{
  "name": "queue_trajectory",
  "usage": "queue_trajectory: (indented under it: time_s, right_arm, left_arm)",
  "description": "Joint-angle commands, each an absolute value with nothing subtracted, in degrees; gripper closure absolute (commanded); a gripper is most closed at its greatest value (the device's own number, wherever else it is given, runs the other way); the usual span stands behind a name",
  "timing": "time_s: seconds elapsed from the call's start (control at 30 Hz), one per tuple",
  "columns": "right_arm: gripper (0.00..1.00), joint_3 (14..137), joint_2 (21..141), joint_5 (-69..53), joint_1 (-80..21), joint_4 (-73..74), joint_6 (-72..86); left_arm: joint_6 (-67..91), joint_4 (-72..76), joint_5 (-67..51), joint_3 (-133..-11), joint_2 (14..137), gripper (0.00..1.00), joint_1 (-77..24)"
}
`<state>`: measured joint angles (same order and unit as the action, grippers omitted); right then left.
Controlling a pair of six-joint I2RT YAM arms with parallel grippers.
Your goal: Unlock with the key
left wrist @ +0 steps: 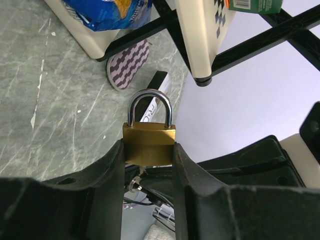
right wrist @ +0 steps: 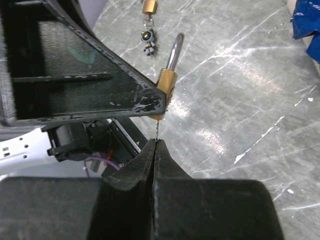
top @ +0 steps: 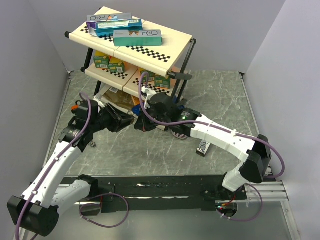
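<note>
The brass padlock (left wrist: pixel 149 136) hangs above the grey tabletop (top: pixel 215 100), its body clamped on both side edges by the left pincer (left wrist: pixel 149 151), whose gap is narrow, set by the lock's width; the steel shackle (left wrist: pixel 149 102) points away from the wrist, both legs seated in the body; from the opposite side the thin blade of the key (right wrist: pixel 156 129) runs up to the lock's underside, and the right pincer (right wrist: pixel 156 144) is pressed fully together on it, fingertips just short of the brass edge; how deep the blade sits cannot be told; just beyond the shackle stand a patterned wheel (left wrist: pixel 129 65) and the black legs of the shelf cart (top: pixel 150 47), so the room on that side is tight; a small charm (right wrist: pixel 147 41) lies on the tabletop beyond the lock, apart from it; marbled surface stretches rightward toward the wall (top: pixel 285 60); coloured boxes (top: pixel 137 36) lie on the cart's top shelf.
</note>
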<state>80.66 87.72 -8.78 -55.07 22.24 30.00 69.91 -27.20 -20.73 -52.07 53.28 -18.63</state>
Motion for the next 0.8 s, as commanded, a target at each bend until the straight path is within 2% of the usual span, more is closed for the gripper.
queue_trajectory:
  time_s: [0.0,0.77]
  right_arm:
    - [1.0,81.3,84.0,-9.7,-54.9,20.3,31.2]
    - [1.0,82.1,85.5,-9.6,-53.3,19.5,31.4]
  left_arm:
    - [72.3,-24.3,-22.1,-51.9,51.9,0.99,-18.8]
    - [72.3,-24.1,-22.2,-51.9,51.3,0.99,-18.8]
